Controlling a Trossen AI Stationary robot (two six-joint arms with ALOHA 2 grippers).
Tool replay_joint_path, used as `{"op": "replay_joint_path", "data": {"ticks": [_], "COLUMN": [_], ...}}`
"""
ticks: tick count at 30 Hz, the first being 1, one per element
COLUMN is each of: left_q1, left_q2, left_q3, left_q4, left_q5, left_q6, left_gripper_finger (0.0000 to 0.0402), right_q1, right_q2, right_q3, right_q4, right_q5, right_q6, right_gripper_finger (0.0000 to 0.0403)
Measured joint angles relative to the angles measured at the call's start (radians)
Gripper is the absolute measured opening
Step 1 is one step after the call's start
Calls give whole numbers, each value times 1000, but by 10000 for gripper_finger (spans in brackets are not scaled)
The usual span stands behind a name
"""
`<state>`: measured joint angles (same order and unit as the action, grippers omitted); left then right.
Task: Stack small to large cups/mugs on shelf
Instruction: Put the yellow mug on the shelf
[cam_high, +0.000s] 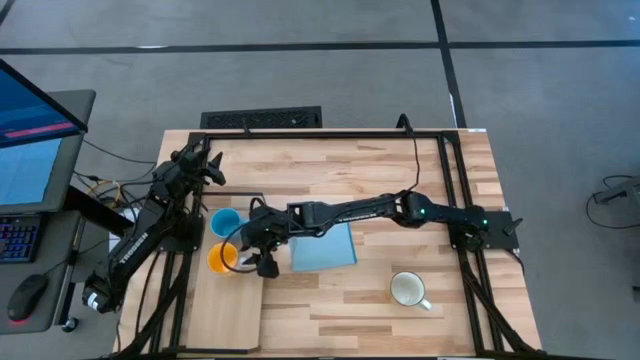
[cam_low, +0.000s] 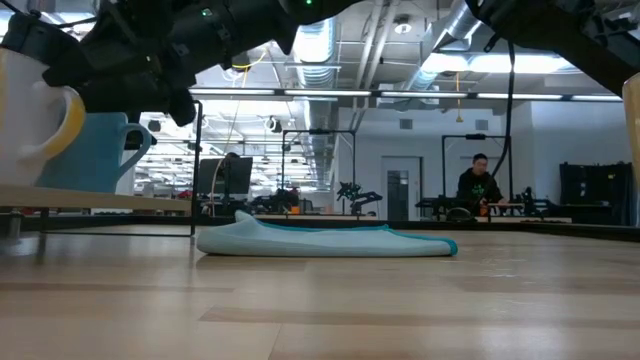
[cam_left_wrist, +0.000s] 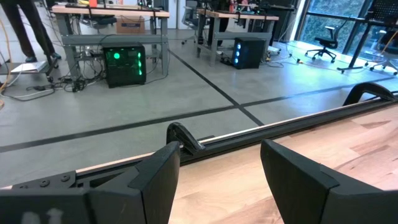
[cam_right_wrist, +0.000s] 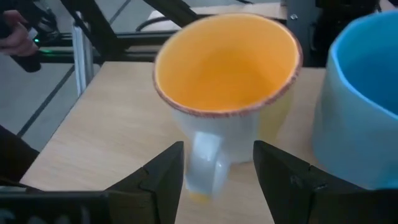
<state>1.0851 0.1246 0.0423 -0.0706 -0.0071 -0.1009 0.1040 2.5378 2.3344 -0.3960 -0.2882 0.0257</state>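
Right gripper (cam_right_wrist: 217, 171) is hovering open-jawed at the white handle of the orange mug (cam_right_wrist: 227, 87), standing beside the blue mug (cam_high: 226, 221) on the shelf (cam_high: 225, 310). Nothing is stacked; the white mug (cam_high: 408, 289) is waiting well apart on the table. Left gripper (cam_left_wrist: 221, 168) is idling open.

Wooden table (cam_high: 380, 180) carries shelf (cam_high: 225, 310), blue cloth (cam_high: 325, 248), white mug (cam_high: 408, 289).

3 mugs: 1 orange (cam_high: 221, 257), 1 light blue (cam_high: 226, 221), 1 white (cam_high: 407, 289); 1 blue cloth (cam_high: 324, 250); 1 shelf (cam_high: 225, 310).
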Motion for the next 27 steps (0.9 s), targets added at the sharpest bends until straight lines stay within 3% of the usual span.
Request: {"op": "replay_joint_path", "data": {"ticks": [27], "left_q1": [0], "left_q2": [0], "left_q3": [0], "left_q4": [0], "left_q5": [0], "left_q6": [0], "left_gripper_finger": [217], "right_q1": [5], "right_q2": [0], "right_q3": [0], "right_q4": [-157], "right_q5": [-1], "right_q6": [128], "right_gripper_finger": [216]}}
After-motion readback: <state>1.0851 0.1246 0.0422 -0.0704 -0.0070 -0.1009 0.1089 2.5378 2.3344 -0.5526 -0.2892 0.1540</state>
